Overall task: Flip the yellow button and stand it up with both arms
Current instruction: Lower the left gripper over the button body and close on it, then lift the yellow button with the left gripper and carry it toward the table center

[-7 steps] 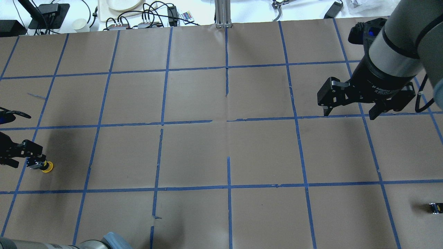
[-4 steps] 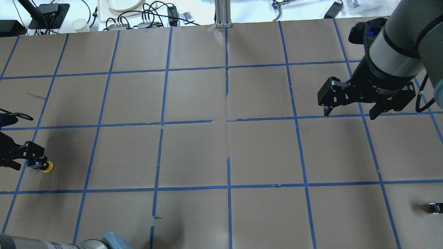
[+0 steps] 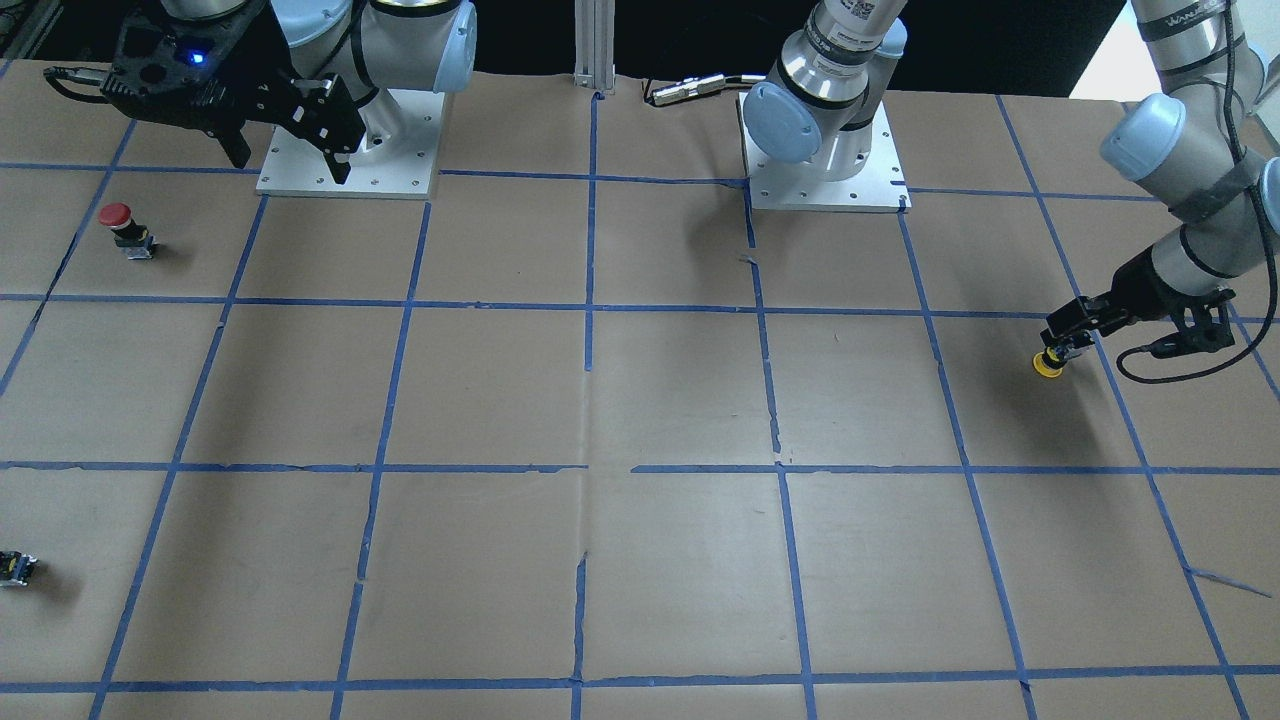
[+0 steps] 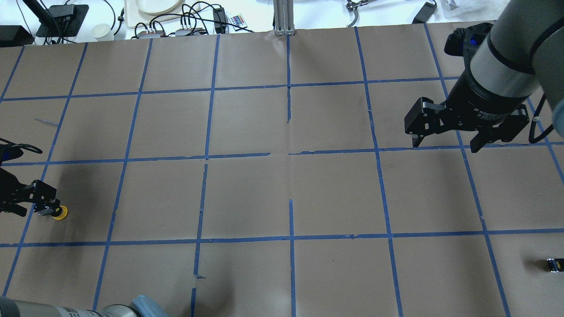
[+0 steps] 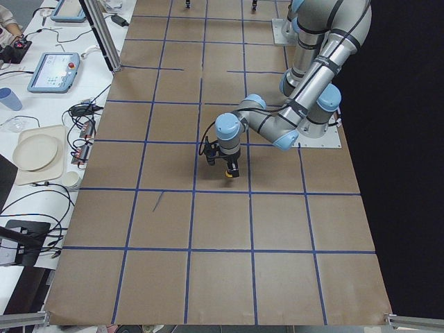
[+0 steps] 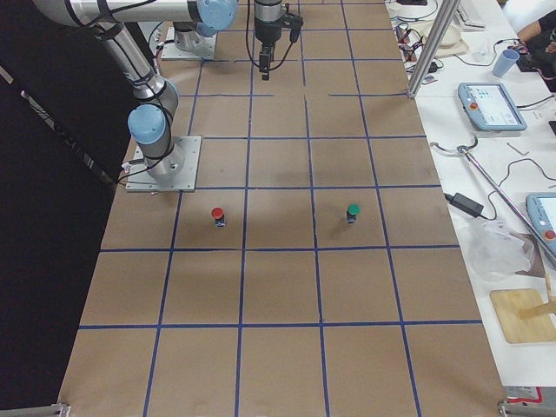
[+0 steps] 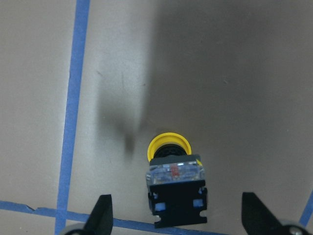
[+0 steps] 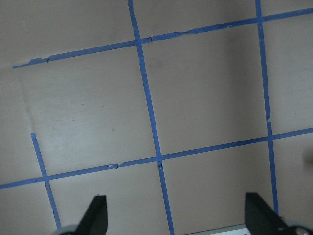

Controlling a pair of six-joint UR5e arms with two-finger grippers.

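The yellow button [image 4: 59, 213] stands upside down on the brown paper at the table's far left, its cap pointing away from my left gripper. In the left wrist view its yellow cap [image 7: 168, 147] is under the grey and black base, between the two wide-apart fingers, touching neither. My left gripper [image 4: 37, 206] is open and low around the base; it also shows in the front view [image 3: 1060, 345] next to the button [image 3: 1047, 367]. My right gripper [image 4: 443, 144] is open and empty, held above the table at the right, far from the button.
A red-capped button [image 3: 118, 225] stands near the right arm's base plate [image 3: 350, 165]. A green-capped button [image 6: 353, 211] stands further along. It shows at the right edge of the top view, its cap outside the picture. Cables and a plate [image 4: 154, 6] lie beyond the table's far edge.
My left gripper has shifted slightly, with the yellow button staying almost in place between its fingers. The right arm has not moved.
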